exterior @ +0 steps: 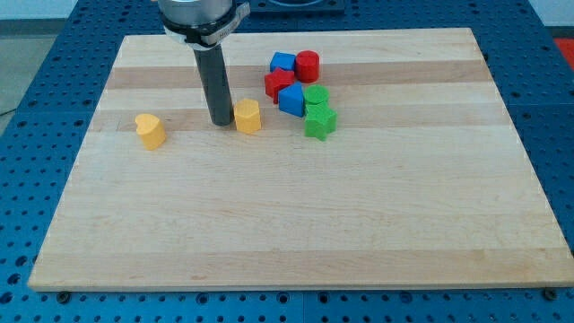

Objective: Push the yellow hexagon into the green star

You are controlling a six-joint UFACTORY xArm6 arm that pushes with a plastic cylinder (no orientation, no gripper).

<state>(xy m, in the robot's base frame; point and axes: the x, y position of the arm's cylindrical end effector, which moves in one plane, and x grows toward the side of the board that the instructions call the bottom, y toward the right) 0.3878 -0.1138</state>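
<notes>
Camera view, single entry.

Arm: ended in a straight dark rod, no jaws fitted, so nothing was grasped or released. My tip [220, 122] stood on the wooden board [296, 233], just to the view's left of the yellow hexagon [248, 117]; whether tip and block touched could not be told, the gap being too slight to judge.

Yellow hexagon: upright on the board, immediately at the view's right of my tip, roughly level with it.

Green star [319, 122]: lay to the view's right of the yellow hexagon, apart from it, with bare wood between the two. It sat at the lower edge of a cluster.

Cluster, toward the view's top right of the hexagon: a green cylinder [316, 97] just above the star and touching it; a blue block [291, 100] beside the cylinder on its left; a red block [277, 82] above that; a second blue block [282, 63] and a red cylinder [308, 65] at the cluster's top.

Second yellow block [151, 130]: well to the view's left of my tip, alone; heart-shaped.
</notes>
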